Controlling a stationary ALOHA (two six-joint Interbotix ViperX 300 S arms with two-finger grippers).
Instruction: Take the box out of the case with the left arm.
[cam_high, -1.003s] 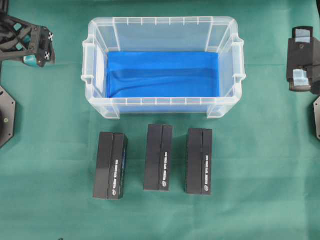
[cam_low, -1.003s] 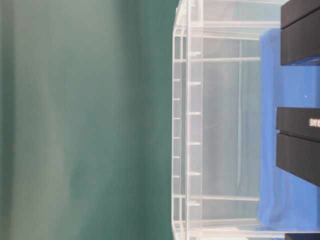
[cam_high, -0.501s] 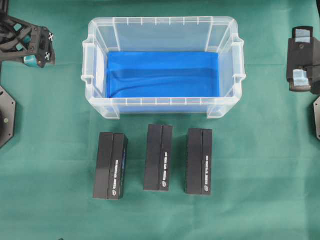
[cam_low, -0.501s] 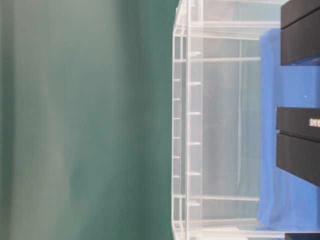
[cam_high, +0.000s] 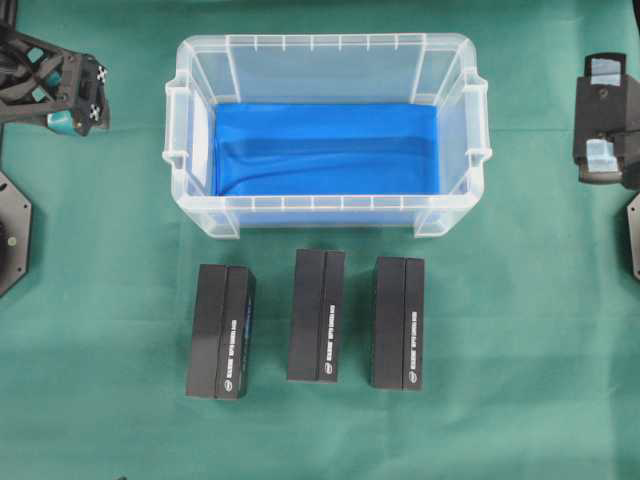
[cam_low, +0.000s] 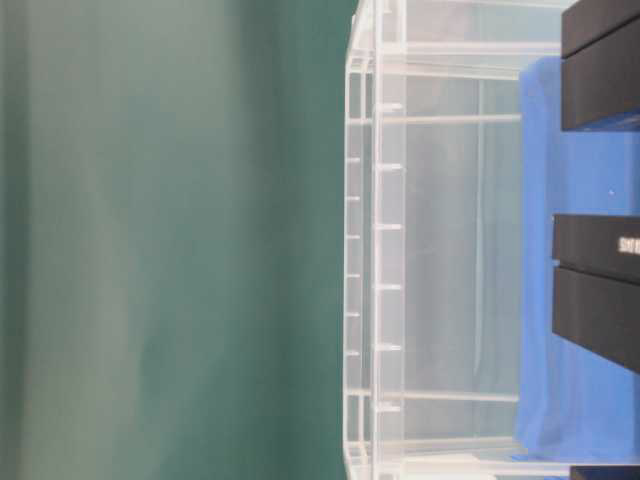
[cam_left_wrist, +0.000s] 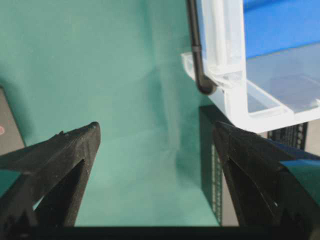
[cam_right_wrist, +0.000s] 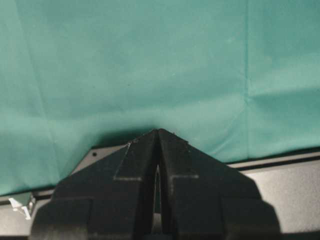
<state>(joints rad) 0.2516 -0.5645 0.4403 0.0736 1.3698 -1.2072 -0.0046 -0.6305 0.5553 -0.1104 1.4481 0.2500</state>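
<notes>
Three black boxes (cam_high: 316, 316) lie side by side on the green cloth (cam_high: 520, 400) just in front of the case (cam_high: 200, 212), none of them inside it; the overhead view shows only the blue lining (cam_high: 325, 150) on the case floor, so by my judgement the job is already done; my left gripper (cam_left_wrist: 156, 150) hangs out to the left of the case with its jaws spread wide and nothing between them, its wrist view taking in the case corner and part of a box on the cloth; my right gripper (cam_right_wrist: 158, 150) sits pinched together, empty, well off to the right; the risks from here are of my own making; a reach back into the bare case could catch its rim and drag the light bin across the cloth into the row of boxes; a careless low sweep toward the boxes could shove or skew the nearest one; staying clear seems safest.
</notes>
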